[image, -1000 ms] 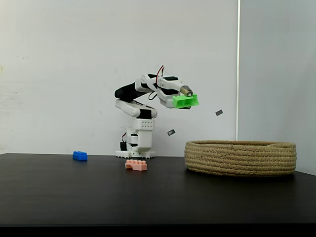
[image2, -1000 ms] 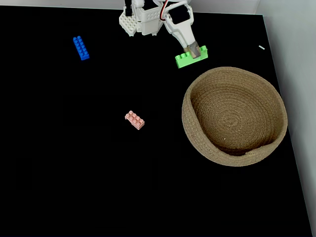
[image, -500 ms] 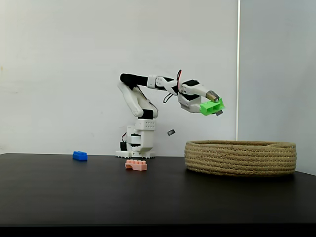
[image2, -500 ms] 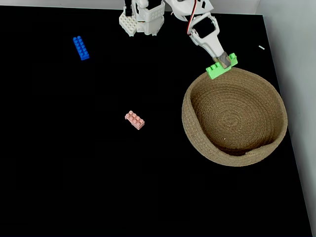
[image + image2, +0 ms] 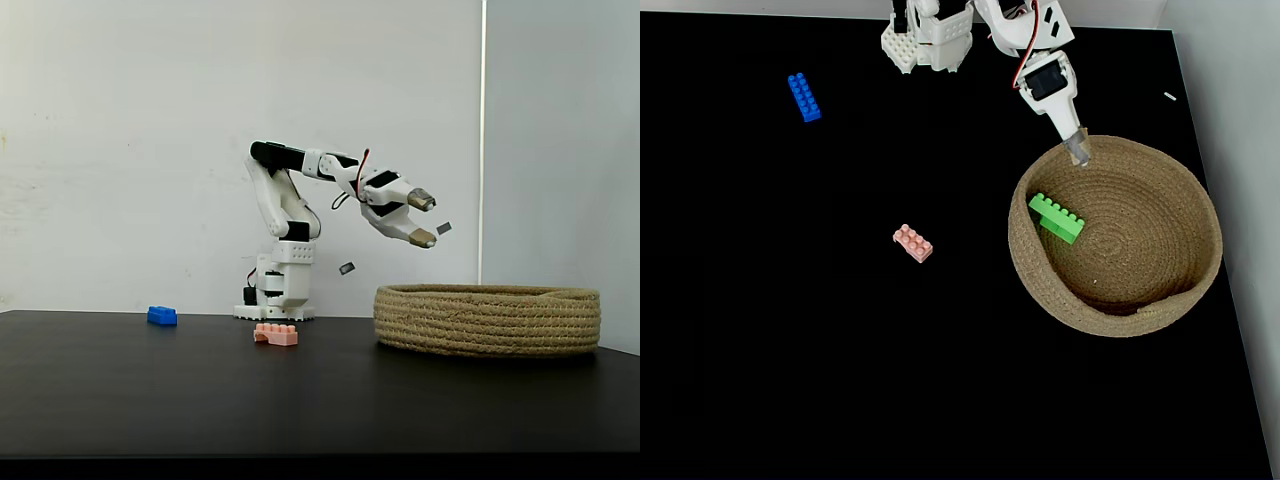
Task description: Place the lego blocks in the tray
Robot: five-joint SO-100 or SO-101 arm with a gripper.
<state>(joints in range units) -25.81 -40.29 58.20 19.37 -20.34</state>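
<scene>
one fixed camera sits low at table height, facing my side; another looks straight down; both share my arm [image 5: 300,190] and tray [image 5: 1115,310].

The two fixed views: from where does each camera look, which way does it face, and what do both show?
A fixed view: low at the table's front edge, facing the back wall; whole arm side-on, open gripper above the tray.
Another fixed view: above, looking straight down; arm base at top edge, gripper over the tray's rim, green brick inside.
Shared: arm, tray, blue brick, pink brick.
</scene>
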